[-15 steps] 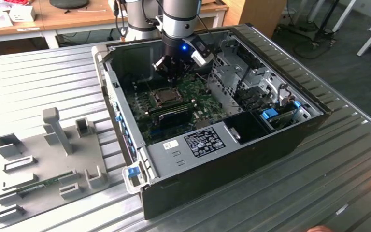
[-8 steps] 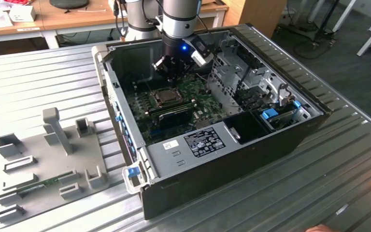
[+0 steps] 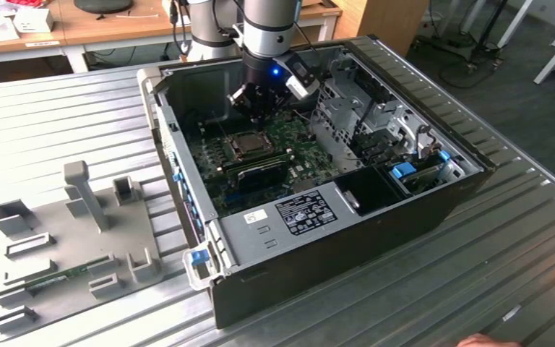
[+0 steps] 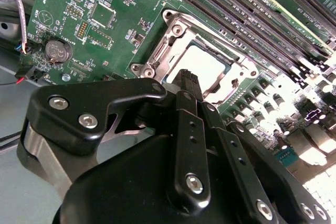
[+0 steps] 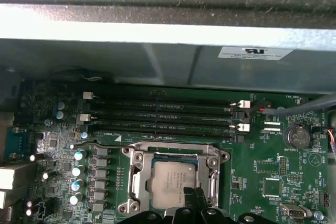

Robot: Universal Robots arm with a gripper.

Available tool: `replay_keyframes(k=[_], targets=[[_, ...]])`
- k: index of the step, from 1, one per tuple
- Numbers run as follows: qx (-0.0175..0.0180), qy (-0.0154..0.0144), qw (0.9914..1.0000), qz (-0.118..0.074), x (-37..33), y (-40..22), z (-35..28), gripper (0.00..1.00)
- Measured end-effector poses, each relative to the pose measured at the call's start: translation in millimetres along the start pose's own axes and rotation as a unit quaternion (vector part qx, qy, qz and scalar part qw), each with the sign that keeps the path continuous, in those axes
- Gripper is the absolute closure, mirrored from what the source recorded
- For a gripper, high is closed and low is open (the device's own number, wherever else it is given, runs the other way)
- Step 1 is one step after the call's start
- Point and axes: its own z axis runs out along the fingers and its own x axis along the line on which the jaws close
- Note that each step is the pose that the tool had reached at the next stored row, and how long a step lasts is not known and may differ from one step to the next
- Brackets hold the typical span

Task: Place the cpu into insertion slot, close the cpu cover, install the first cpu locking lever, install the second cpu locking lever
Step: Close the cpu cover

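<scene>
The cpu [image 5: 169,183], a silvery-beige square, lies in the insertion slot [image 3: 254,145] on the green board inside the open computer case. The cpu cover [image 5: 135,178], a silver frame with a cut-out centre, lies flat around the chip. In the second wrist view the cpu [image 4: 203,65] shows through the cover [image 4: 173,31]. My gripper [image 4: 188,80] hangs just above one edge of the socket, its black fingers drawn together with nothing between them. Its tips [image 5: 195,199] overlap the chip's edge in the first wrist view. In the exterior view the gripper [image 3: 255,110] is low inside the case.
Long black memory strips [image 5: 157,114] run beside the socket, and a coin battery [image 5: 296,136] sits nearby. Case walls [image 3: 162,108] and a grey drive cage [image 3: 355,108] hem in the board. A grey fixture plate [image 3: 75,238] lies at the exterior view's left. A hand [image 3: 485,341] shows at the bottom edge.
</scene>
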Motion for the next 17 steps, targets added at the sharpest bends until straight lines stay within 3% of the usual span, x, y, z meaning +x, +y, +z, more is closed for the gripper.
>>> replay_keyframes(k=[17], targets=[[0.0, -0.0009, 0.99999, 0.005, 31.7, 1.4, 2.4, 0.89]])
